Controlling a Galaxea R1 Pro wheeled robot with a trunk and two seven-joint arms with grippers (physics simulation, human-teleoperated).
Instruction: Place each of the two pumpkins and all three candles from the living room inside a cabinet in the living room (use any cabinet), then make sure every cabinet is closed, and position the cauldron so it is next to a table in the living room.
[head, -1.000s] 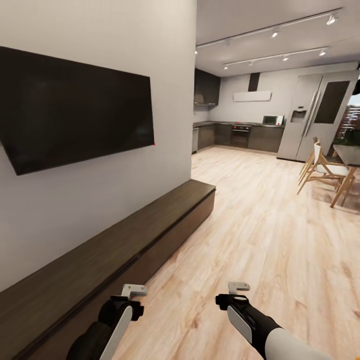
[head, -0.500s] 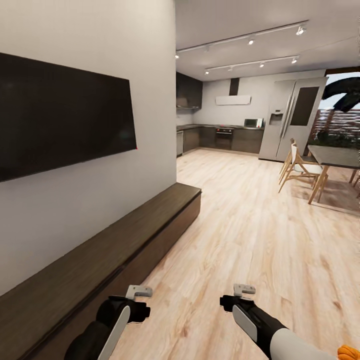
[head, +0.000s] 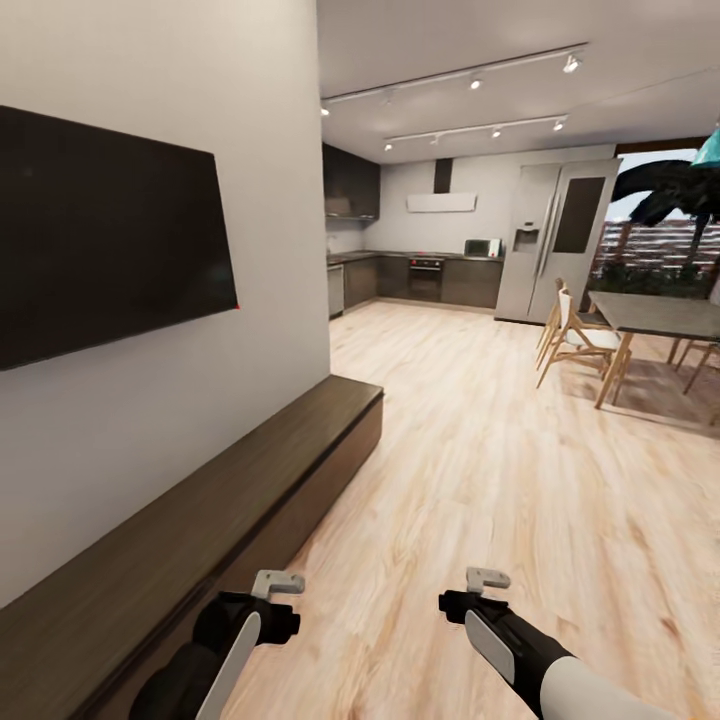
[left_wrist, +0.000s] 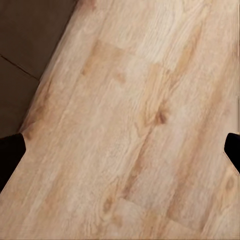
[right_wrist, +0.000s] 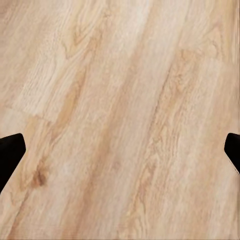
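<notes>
1. The left fingers (left_wrist: 10, 152) show as dark tips at both edges of the left wrist view, spread wide, with nothing but bare floor (left_wrist: 135, 125) between them.
2. The right fingers (right_wrist: 10, 152) stand the same way in the right wrist view: dark tips far apart at the two edges, empty, over pale planks.
3. In the head view the left gripper (head: 277, 584) and right gripper (head: 486, 578) hang low over the floor, well apart from each other, each on a dark wrist; neither touches anything.
4. A corner of the cabinet (left_wrist: 25, 55) lies in the left wrist view as a dark brown area beside the floor, with a thin seam across it.
5. From the head the cabinet (head: 220, 500) runs long and low along the wall at the robot's left, its dark fronts flush and shut as far as can be seen, its top bare. The left gripper is near its front face.
6. Above it a dark TV (head: 100, 260) hangs on the wall.
7. Farther off stand a kitchen with a fridge (head: 550, 240) and a dining table (head: 655, 315) with chairs (head: 575, 335) at the right.
</notes>
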